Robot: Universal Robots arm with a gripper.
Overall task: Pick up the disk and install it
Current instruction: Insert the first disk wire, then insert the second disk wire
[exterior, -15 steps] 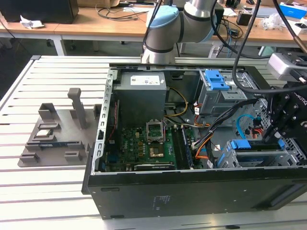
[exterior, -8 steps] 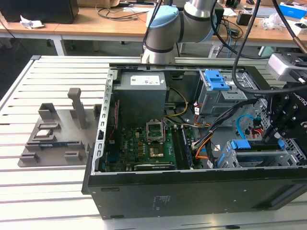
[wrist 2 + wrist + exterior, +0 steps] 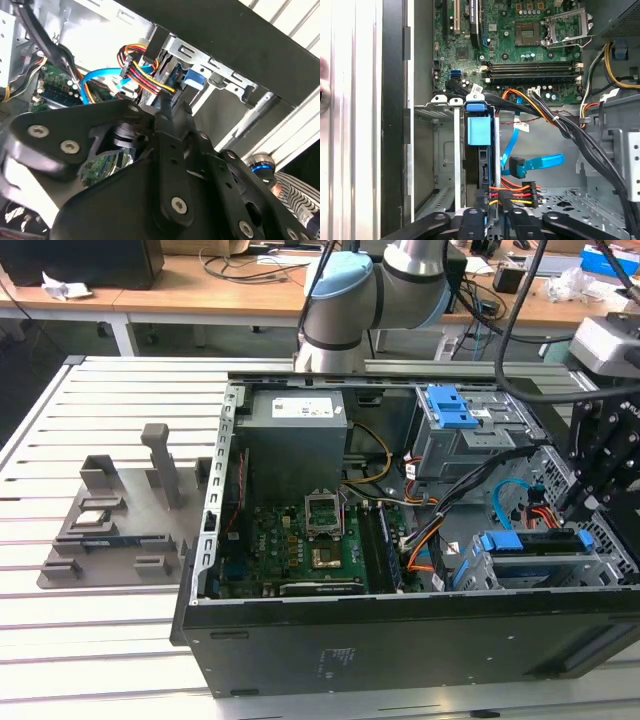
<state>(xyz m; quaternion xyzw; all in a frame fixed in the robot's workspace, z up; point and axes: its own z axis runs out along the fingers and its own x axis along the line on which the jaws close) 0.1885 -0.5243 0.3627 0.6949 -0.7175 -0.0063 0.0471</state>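
My gripper (image 3: 167, 112) is sitting closest to the lens in the second wrist view, its black linkage arms crowding the foreground and its tips reaching toward the drive cage (image 3: 200, 62). In the first wrist view the gripper (image 3: 489, 216) is showing at the edge of the picture, its fingers (image 3: 472, 220) standing on either side of the slim upright edge of the disk (image 3: 481, 150), but I cannot tell whether I am squeezing it or standing free of it.

The open computer case (image 3: 400, 640) is lying on its side on the slatted counter (image 3: 100, 640), and I am hanging over the end of it at the exterior view's right (image 3: 600, 470). Inside, the motherboard (image 3: 300, 550) is covering the floor of the case, with the grey power supply (image 3: 297, 440) beside it. The drive cage (image 3: 445, 150) is holding the disk (image 3: 535, 540), which is standing on edge in a slot between metal rails, its blue frame facing out. A bundle of red, yellow and black wires (image 3: 512, 192) is running just beside the disk, and a blue data cable (image 3: 535, 162) is curling near it. A grey fixture block (image 3: 120, 520) is resting on the counter, right beside the case.
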